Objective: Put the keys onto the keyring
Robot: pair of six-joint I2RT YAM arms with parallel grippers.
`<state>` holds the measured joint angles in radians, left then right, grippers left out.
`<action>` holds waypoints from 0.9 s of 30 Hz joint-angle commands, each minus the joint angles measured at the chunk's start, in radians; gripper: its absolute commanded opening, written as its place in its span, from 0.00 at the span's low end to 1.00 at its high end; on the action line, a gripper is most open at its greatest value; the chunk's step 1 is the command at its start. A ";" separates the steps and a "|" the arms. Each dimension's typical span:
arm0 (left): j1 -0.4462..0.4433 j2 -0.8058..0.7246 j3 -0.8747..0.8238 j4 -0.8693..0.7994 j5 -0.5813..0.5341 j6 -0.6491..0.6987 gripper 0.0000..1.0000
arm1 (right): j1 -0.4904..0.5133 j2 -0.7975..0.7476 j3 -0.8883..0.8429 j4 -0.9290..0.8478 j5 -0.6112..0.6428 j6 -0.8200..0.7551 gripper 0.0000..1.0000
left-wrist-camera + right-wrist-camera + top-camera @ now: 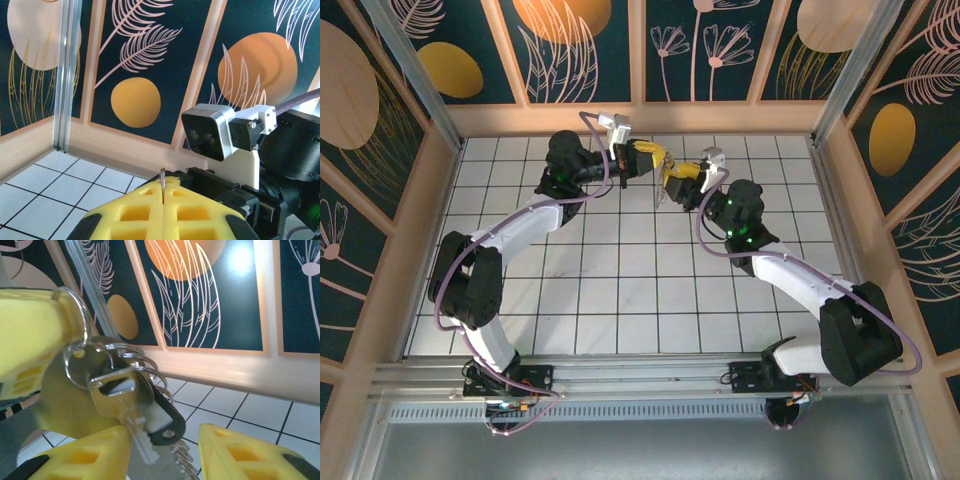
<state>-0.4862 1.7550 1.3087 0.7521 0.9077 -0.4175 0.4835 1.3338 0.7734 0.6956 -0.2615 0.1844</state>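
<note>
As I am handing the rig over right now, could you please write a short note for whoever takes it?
Left hand: shut on the keyring, held in the air.
Right hand: open, fingers either side of the keys.
Keys: silver and black-headed, hanging at the ring.
Done: unclear whether both are fully threaded.
Left: check, then finish threading.

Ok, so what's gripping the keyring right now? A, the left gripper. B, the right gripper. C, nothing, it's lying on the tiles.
A: in the left wrist view the keyring's thin edge stands pinched between the shut yellow fingers of the left gripper, and in the right wrist view the right gripper has its fingers apart below the dangling keys.
</note>
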 commanded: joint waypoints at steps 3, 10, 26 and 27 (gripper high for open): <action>0.001 -0.035 0.011 0.041 0.010 -0.009 0.00 | -0.011 -0.044 -0.020 0.025 0.021 -0.028 0.41; 0.001 -0.035 0.014 0.039 0.013 -0.007 0.00 | -0.010 -0.037 -0.015 0.040 -0.047 -0.039 0.51; 0.001 -0.035 0.015 0.036 0.013 -0.009 0.00 | -0.002 0.019 0.038 0.065 -0.075 -0.046 0.51; 0.001 -0.035 0.015 0.036 0.013 -0.009 0.00 | -0.002 0.020 0.041 0.065 -0.066 -0.049 0.51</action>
<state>-0.4862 1.7546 1.3087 0.7521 0.9077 -0.4175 0.4778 1.3434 0.7692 0.7155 -0.3264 0.1585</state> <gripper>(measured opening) 0.044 0.511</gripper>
